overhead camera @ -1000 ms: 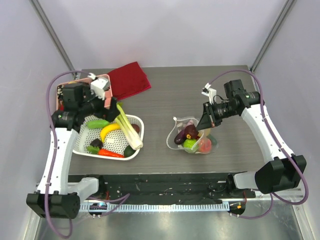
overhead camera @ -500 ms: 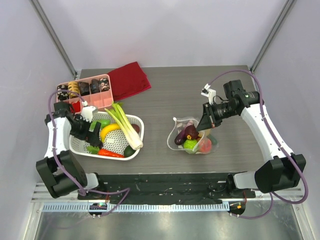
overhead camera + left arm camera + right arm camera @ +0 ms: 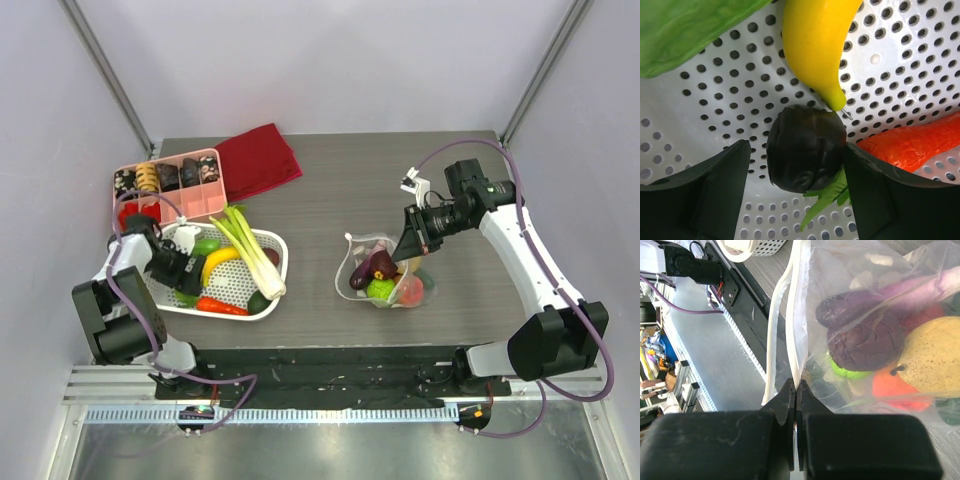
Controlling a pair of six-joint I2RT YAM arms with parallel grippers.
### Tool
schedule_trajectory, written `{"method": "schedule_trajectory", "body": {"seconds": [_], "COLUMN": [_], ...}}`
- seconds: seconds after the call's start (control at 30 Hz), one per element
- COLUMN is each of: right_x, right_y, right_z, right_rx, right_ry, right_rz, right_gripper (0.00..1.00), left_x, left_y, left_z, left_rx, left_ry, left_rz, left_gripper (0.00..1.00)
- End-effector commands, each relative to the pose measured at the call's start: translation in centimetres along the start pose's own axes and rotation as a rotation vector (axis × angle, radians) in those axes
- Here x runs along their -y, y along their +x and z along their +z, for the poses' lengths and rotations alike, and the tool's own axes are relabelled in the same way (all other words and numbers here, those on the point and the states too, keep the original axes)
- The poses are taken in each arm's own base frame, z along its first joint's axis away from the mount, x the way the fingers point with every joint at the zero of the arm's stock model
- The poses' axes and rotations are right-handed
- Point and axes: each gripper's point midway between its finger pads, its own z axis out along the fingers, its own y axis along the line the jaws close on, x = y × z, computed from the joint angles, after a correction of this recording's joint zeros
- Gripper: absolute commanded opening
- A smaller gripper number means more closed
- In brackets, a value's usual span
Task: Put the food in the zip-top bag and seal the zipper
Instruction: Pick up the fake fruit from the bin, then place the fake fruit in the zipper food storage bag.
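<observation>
My left gripper (image 3: 185, 273) is down inside the white basket (image 3: 272, 292). Its jaws are open on either side of a dark purple eggplant (image 3: 805, 147); the right finger touches it and a gap shows on the left. A yellow banana (image 3: 817, 45), a green vegetable (image 3: 685, 30) and an orange-red piece (image 3: 915, 145) lie around it. The leek (image 3: 255, 250) rests across the basket. My right gripper (image 3: 796, 385) is shut on the zipper (image 3: 797, 315) strip of the zip-top bag (image 3: 385, 275) and holds the mouth up. Inside the bag lie a purple eggplant (image 3: 865, 342) and a yellow fruit (image 3: 935, 355).
A pink compartment box (image 3: 170, 185) stands behind the basket, with a red cloth (image 3: 258, 160) beside it at the back. The black rail of the arm bases (image 3: 320, 370) runs along the table's near edge.
My left arm has swung down from above the pink box into the basket, and its jaws have narrowed around the dark eggplant. The right gripper and the bag have stayed put.
</observation>
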Motion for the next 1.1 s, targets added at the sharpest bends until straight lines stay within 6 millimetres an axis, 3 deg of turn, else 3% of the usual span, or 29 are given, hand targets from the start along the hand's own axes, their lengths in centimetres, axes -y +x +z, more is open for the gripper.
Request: {"method": "schedule_trajectory", "body": {"seconds": [0.0, 0.13, 0.17, 0.2, 0.27, 0.33, 0.37, 0.47, 0.5, 0.57, 0.6, 0.67, 0.7, 0.77, 0.8, 0.9, 0.93, 1.0, 1.03, 1.07], "right_x": [-0.3, -0.3, -0.3, -0.3, -0.3, -0.1, -0.2, -0.3, -0.3, -0.4, -0.4, -0.6, -0.6, -0.7, -0.7, -0.7, -0.7, -0.7, -0.8, -1.0], "right_y": [-1.2, -1.1, -1.0, -1.0, -1.0, -1.0, -1.0, -1.3, -1.3, -1.4, -1.4, -1.4, -1.5, -1.3, -1.2, -1.1, -1.0, -1.0, -0.9, -0.8], "right_z": [-0.4, -0.5, -0.4, -0.4, -0.3, -0.1, -0.1, -0.1, -0.1, -0.1, -0.1, -0.1, -0.2, -0.3, -0.2, -0.4, -0.4, -0.6, -0.6, -0.6], "right_rx": [0.024, 0.025, 0.024, 0.023, 0.023, 0.023, 0.022, 0.026, 0.026, 0.027, 0.027, 0.023, 0.024, 0.025, 0.020, 0.016, 0.013, 0.017, 0.017, 0.017], "right_ry": [0.009, 0.008, 0.006, 0.006, 0.001, 0.001, 0.000, -0.005, -0.005, -0.005, -0.004, 0.000, 0.002, 0.008, 0.007, 0.015, 0.018, 0.020, 0.018, 0.016], "right_rz": [-0.043, -0.043, -0.041, -0.040, -0.041, -0.043, -0.044, -0.053, -0.054, -0.065, -0.069, -0.082, -0.087, -0.096, -0.093, -0.103, -0.101, -0.112, -0.116, -0.121], "right_gripper": [0.01, 0.01, 0.01, 0.01, 0.01, 0.01, 0.01, 0.01, 0.01, 0.01, 0.01, 0.01, 0.01, 0.01, 0.01, 0.01, 0.01, 0.01, 0.01, 0.01], "left_x": [-1.3, -0.1, -0.2, 0.6, 0.9, 1.9, 3.4, 7.6, 10.9, 15.3, 19.5, 23.4, 27.5, 31.3, 34.2, 38.0, 39.9, 41.2, 41.6, 41.7], "left_y": [-2.0, -3.8, -5.5, -5.8, -8.4, -9.9, -12.0, -15.5, -17.2, -20.3, -21.2, -23.3, -23.4, -24.1, -23.8, -24.3, -24.0, -24.5, -24.6, -24.9], "left_z": [-0.7, -4.1, -6.0, -7.0, -10.0, -11.5, -12.8, -15.3, -15.7, -16.9, -16.9, -17.5, -16.7, -16.2, -14.6, -12.8, -11.0, -9.8, -7.7, -7.1], "left_rx": [0.062, 0.108, 0.166, 0.173, 0.269, 0.312, 0.361, 0.456, 0.497, 0.581, 0.603, 0.673, 0.658, 0.677, 0.639, 0.627, 0.587, 0.582, 0.546, 0.541], "left_ry": [-0.049, -0.030, -0.052, -0.034, -0.070, -0.068, -0.050, 0.029, 0.095, 0.164, 0.236, 0.293, 0.355, 0.407, 0.454, 0.478, 0.482, 0.477, 0.462, 0.451], "left_rz": [0.041, 0.044, 0.065, 0.069, 0.115, 0.140, 0.198, 0.242, 0.310, 0.358, 0.450, 0.492, 0.572, 0.656, 0.711, 0.802, 0.843, 0.871, 0.871, 0.859], "left_gripper": [0.71, 0.53, 0.50, 0.47, 0.45, 0.42, 0.42, 0.42, 0.43, 0.43, 0.45, 0.48, 0.48, 0.50, 0.50, 0.51, 0.52, 0.54, 0.54, 0.54]}}
